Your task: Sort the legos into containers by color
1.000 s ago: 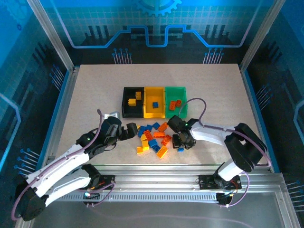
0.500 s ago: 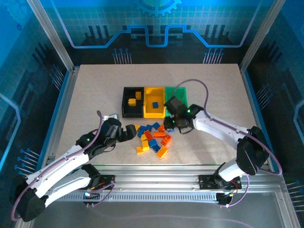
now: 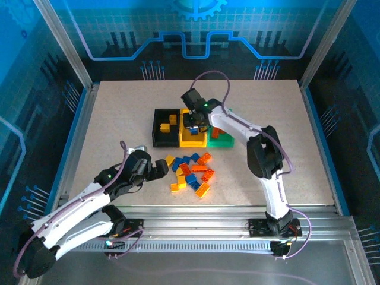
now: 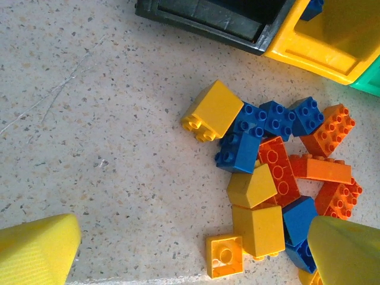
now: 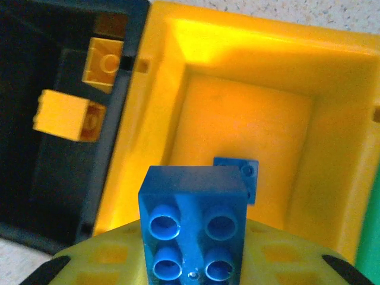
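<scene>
The big speckled table [image 3: 119, 119] holds the three containers [image 3: 172, 144], joined in a row near the middle of the top view. The black bin [image 3: 155, 127] is on the left, the yellow bin [image 3: 193, 143] is in the middle and the green bin [image 3: 221, 141] is on the right. Your right gripper [image 3: 195, 123] hangs over the yellow bin. It is loosening its hold on one blue brick [image 5: 193, 196], with the studs facing the wrist camera. Your left gripper [image 3: 159, 168] sits in the lower left of the top view, just beside the pile of legos [image 3: 191, 172]. Its two fingers [image 4: 35, 249] are spread wide with nothing held between them. This looks like the drop step, so do it gently. In the right wrist view the blue brick sits at the bottom middle and seems to be over the floor of the yellow bin. The black bin is close on the left. I think you can stay here, as the brick is already over the bin's floor. Then go down a bit before you let go, so it does not bounce out or tip in with the two yellow bricks [image 5: 68, 116] in the black bin. Another small blue brick [image 5: 236, 178] lies on the yellow floor, so aim beside it. Open the fingers slowly, then lift straight up.
</scene>
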Tool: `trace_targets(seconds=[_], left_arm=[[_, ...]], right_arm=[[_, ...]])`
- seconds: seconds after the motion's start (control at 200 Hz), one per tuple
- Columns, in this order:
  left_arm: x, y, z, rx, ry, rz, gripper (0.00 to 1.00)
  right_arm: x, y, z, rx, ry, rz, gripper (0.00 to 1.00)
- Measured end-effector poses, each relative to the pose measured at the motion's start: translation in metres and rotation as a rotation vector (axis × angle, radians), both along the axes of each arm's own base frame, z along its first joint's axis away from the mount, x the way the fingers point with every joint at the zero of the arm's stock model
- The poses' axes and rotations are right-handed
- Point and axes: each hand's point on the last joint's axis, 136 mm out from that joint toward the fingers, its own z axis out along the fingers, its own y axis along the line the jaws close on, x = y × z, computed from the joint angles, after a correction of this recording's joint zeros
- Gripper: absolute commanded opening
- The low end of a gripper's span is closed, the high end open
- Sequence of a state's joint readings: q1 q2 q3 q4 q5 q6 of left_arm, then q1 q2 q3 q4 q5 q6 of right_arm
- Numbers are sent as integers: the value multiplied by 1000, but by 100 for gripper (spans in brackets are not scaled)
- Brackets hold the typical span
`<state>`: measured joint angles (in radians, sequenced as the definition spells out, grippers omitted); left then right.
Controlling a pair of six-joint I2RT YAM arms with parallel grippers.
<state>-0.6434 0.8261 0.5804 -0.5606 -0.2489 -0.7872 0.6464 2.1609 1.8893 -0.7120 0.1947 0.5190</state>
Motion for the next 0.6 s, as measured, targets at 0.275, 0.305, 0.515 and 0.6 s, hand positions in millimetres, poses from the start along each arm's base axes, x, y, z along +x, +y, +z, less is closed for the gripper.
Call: trace_targets(seconds=[0.275,0.305,0.515,0.6], left_arm=[[-4,2,-7,12,21,-3,99],[-4,2,-8,14,22,-3,99],[-6,-2,-10,8,36,-27,95],[-7,-9,-15,4,59,-62,91]], right_arm=[[12,-6,-15,-29,41,-30,61],[13,-5,-13,-23,39,-32,63],[13,0,-3,11,34,-20,67],[5,-2,5,32,30,-15,67]])
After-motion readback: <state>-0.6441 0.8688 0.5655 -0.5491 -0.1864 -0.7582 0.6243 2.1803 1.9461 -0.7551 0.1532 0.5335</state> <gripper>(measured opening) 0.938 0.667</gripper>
